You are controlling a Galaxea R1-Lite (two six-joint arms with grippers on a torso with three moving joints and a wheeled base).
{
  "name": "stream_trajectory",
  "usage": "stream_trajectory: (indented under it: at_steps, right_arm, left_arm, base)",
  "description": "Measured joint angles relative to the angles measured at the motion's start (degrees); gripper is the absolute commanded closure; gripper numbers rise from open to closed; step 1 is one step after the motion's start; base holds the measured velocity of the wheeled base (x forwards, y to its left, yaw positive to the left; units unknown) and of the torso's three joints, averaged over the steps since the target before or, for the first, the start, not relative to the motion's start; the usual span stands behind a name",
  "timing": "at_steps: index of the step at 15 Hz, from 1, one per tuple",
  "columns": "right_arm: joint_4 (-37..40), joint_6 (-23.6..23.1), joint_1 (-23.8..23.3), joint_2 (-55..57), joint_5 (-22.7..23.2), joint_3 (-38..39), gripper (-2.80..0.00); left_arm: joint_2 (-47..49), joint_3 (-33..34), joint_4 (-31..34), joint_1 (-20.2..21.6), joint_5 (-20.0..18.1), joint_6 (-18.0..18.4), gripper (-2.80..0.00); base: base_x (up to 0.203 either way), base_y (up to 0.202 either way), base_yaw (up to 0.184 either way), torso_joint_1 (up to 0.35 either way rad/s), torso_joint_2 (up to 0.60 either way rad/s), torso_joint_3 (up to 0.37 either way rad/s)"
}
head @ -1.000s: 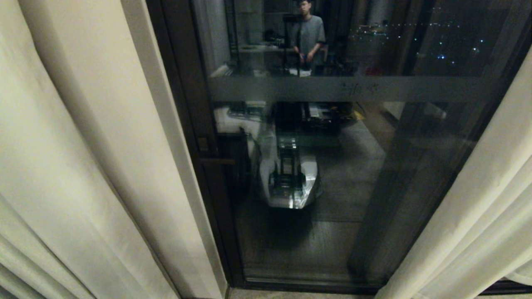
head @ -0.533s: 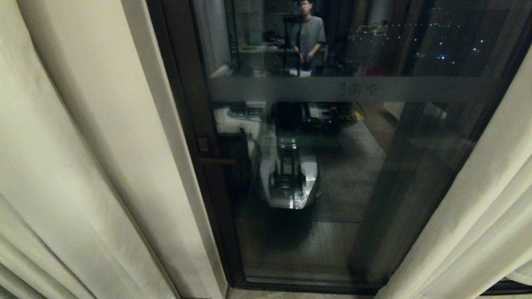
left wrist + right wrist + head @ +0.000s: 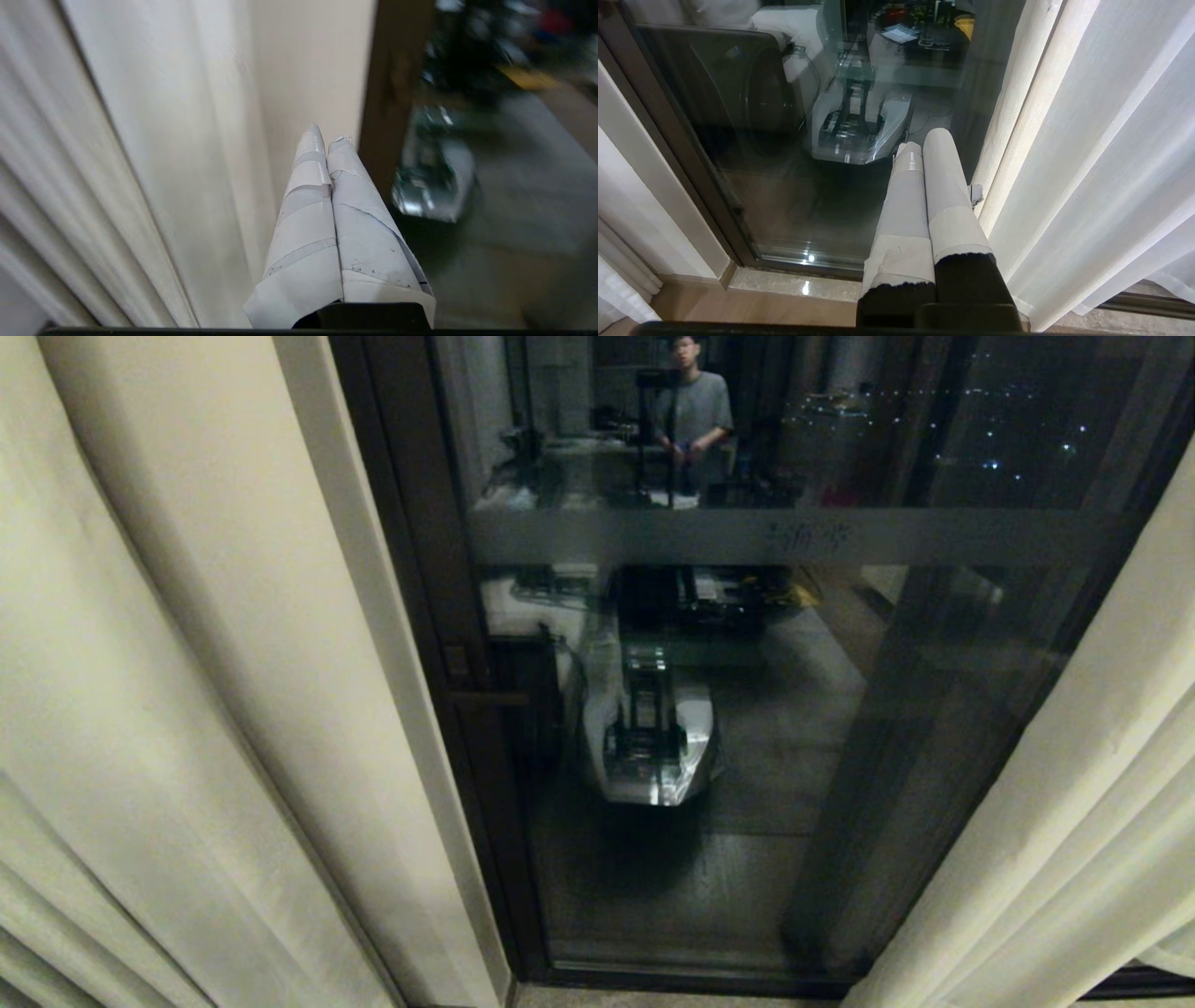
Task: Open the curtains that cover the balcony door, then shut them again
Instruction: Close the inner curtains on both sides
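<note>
The curtains (image 3: 215, 709) are seen drawn apart to both sides, cream-white and pleated, so that the balcony door (image 3: 747, 728) is exposed between them. In the head view the left panel fills the left third of the frame and stops short of the dark door frame (image 3: 411, 616); the right panel (image 3: 1074, 821) hangs along the right edge. A frosted horizontal band (image 3: 794, 535) is seen across the glass. The robot's base (image 3: 649, 737) is mirrored in the lower pane, and a person in a grey shirt (image 3: 695, 415) is reflected above the band; city lights are visible at the upper right. Neither arm is shown in the head view.

In the left wrist view the left tool (image 3: 326, 133) is seen with its two tape-wrapped fingers (image 3: 308, 186) pressed together and nothing between them; it is held before the inner edge of the left curtain panel (image 3: 187, 140), near the brown door frame (image 3: 397, 84). Contact with the fabric cannot be confirmed.

In the right wrist view the right tool (image 3: 924, 140) is likewise seen closed and empty, its fingers (image 3: 943, 177) side by side, pointed toward the lower glass (image 3: 784, 186) just beside the right panel, where a thinner sheer layer (image 3: 1120, 154) is seen. A pale stone sill (image 3: 794, 284) is seen at the foot of the door.
</note>
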Motion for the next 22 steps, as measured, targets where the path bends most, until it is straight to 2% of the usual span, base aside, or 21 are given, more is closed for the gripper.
stream_trajectory:
  at_steps: [4, 5, 8, 10, 14, 22]
  right_arm:
    - [-0.01, 0.01, 0.00, 0.00, -0.02, 0.00, 0.00]
    - [0.00, 0.00, 0.00, 0.00, -0.02, 0.00, 0.00]
    - [0.00, 0.00, 0.00, 0.00, 0.00, 0.00, 0.00]
    - [0.00, 0.02, 0.00, 0.00, 0.01, 0.00, 0.00]
    - [-0.02, 0.02, 0.00, 0.00, 0.00, 0.00, 0.00]
    - [0.00, 0.00, 0.00, 0.00, -0.01, 0.00, 0.00]
  left_arm:
    - [17.24, -12.39, -8.45, 0.75, 6.69, 0.49, 0.00]
    - [20.71, -14.69, -10.71, 2.20, 8.36, 0.67, -2.80]
    - [29.29, -19.62, -14.47, 10.48, 10.25, 0.73, -2.80]
    - [33.10, -21.28, -15.43, 13.38, 10.41, 0.03, -2.80]
    - [39.72, -22.21, -21.73, 16.11, 10.39, -1.45, -2.80]
    - [55.47, -26.60, -34.02, 17.26, 10.15, -4.35, -2.80]
  base:
    - [0.000, 0.000, 0.000, 0.000, 0.00, 0.000]
    - [0.000, 0.000, 0.000, 0.000, 0.00, 0.000]
    - [0.000, 0.000, 0.000, 0.000, 0.00, 0.000]
    - [0.000, 0.000, 0.000, 0.000, 0.00, 0.000]
    - [0.000, 0.000, 0.000, 0.000, 0.00, 0.000]
    - [0.000, 0.000, 0.000, 0.000, 0.00, 0.000]
